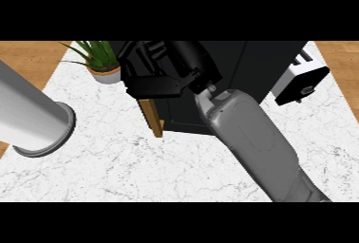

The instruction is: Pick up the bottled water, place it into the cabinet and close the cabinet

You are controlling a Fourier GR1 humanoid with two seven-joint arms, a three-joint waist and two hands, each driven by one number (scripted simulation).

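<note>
Right hand [157, 71] fingers sit bunched by the dark cabinet's [231, 80] opening, above its wood-edged door [151, 116]; open or curled, can't tell. Bottled water not visible, likely inside the cabinet or hidden by the hand. Smooth grey forearm [256, 142] crosses the white marbled counter [126, 166]. Left hand out of view, only its grey arm cylinder [32, 118]. Potted green plant [101, 61] and white toaster [301, 80] behind.

I see the cabinet [242, 71] as a tall black box standing upright at the far middle of the counter [105, 166]. Its front faces me and looks dark all over. Its door [151, 117] stands swung open at the lower left corner, turned edge-on to me, showing a narrow tan wooden strip. I can't make out the bottle.
</note>
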